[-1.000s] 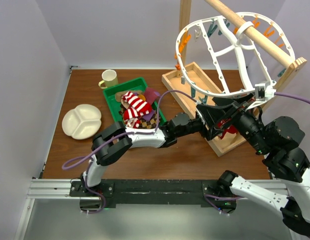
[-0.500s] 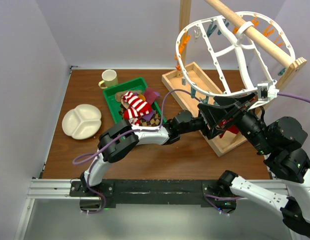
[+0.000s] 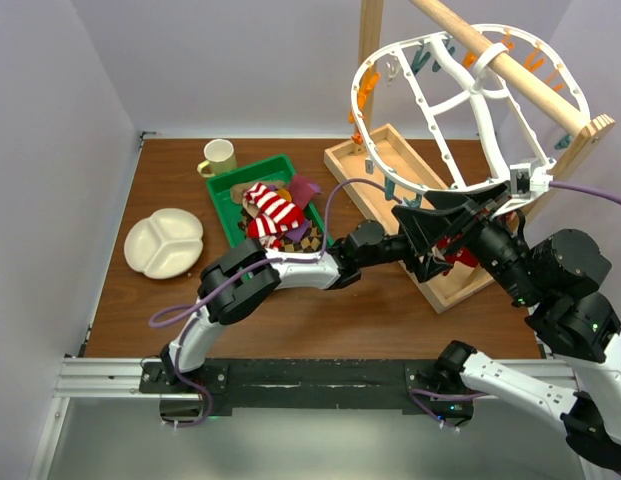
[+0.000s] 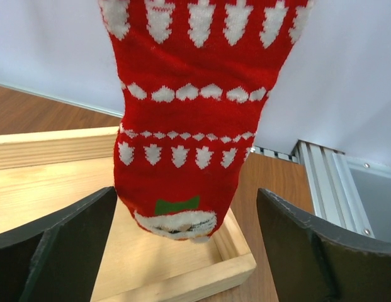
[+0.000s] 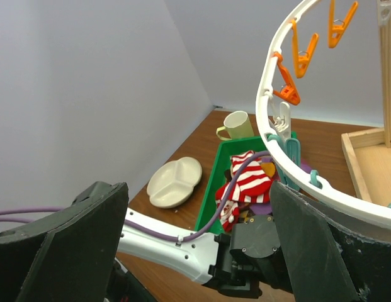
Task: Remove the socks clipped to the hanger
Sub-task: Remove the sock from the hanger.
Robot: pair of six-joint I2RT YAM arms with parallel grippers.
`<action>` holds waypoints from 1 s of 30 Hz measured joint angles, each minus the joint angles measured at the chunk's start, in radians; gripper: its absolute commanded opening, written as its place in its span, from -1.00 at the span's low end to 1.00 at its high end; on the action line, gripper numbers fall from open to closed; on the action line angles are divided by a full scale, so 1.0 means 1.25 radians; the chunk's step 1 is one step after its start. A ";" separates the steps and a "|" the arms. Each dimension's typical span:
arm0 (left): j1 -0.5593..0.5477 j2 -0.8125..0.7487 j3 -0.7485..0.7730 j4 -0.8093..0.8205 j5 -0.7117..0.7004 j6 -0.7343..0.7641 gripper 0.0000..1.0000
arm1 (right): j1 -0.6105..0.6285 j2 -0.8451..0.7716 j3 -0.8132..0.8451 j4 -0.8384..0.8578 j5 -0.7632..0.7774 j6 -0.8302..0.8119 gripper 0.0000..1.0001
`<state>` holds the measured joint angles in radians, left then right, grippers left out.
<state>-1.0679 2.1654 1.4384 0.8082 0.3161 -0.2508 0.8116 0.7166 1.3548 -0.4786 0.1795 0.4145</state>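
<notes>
The sock [image 4: 182,126] hung inside the left gripper [image 4: 186,192], spread wide; the right gripper [image 5: 198,189] gaped too. A toe-only pinch risked slipping off.

With the left arm stretched rightward, left end effector [image 4: 186,214] and right end effector [image 5: 199,189] gape wide.

So the right gripper [image 5: 198,189] is sitting with its dark fingers spread wide at the bottom corners. The white hanger [image 5: 263,110] is curving across the top right with orange clips [image 5: 302,53] dangling off it. Further down, a striped sock [image 5: 249,182] is lying heaped in the green tray [image 5: 211,189], a mug [image 5: 236,124] is standing just behind it, a divided plate [image 5: 175,181] is sitting to its left, and the left arm [image 5: 176,242] is reaching across underneath.
</notes>
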 measured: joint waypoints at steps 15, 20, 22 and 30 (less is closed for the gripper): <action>-0.021 0.046 0.034 0.020 -0.192 -0.002 1.00 | 0.000 0.004 0.000 0.000 -0.012 0.000 0.97; -0.022 0.066 0.049 0.064 -0.214 -0.015 0.77 | 0.000 0.004 0.000 0.000 -0.012 0.000 0.97; -0.023 0.076 0.052 0.083 -0.217 -0.023 0.64 | 0.000 0.004 0.000 0.000 -0.012 0.000 0.97; -0.023 0.095 0.067 0.109 -0.215 -0.055 -0.65 | 0.000 0.004 0.000 0.000 -0.009 0.000 0.97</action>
<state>-1.0966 2.2845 1.5223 0.9443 0.0479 -0.3199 0.8116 0.7212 1.3544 -0.4786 0.1688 0.4145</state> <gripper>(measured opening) 0.290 0.985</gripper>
